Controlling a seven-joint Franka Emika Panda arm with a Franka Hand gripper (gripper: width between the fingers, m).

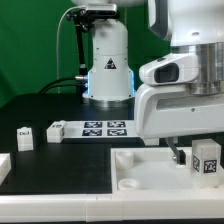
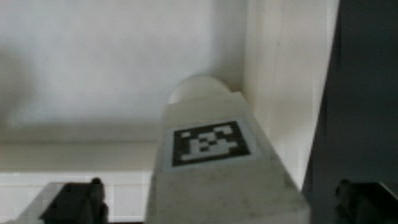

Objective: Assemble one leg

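Exterior view first. Big white arm filling the two o'clock corner, wrist hung low over the large white panel (image 1: 150,172) at five o'clock on the dark worktop (image 1: 40,105). Down under it, the claw (image 1: 180,155), dark fingers only half seen. Beside them, just toward three o'clock, the leg (image 1: 207,158): a small white block, tag face out, upright or close to it, apparently in the panel's near right corner. Over at nine o'clock, two spare legs close together, one upright, one lying. Marker board (image 1: 95,127) flat at the centre, in front of the robot's base.

Wrist view now. Leg (image 2: 217,150) dead centre, running away from the lens to a blunt tip at twelve o'clock, tag plain on the near face. Two dark fingertips (image 2: 75,200) flanking it at seven and five o'clock. Not gripping the leg yet; the fingers are still open. White panel surface beyond the tip, a shadowed edge close by.

Step in hand, by the look of it: getting hold of the leg. Next move calls for closing the fingers on the leg.
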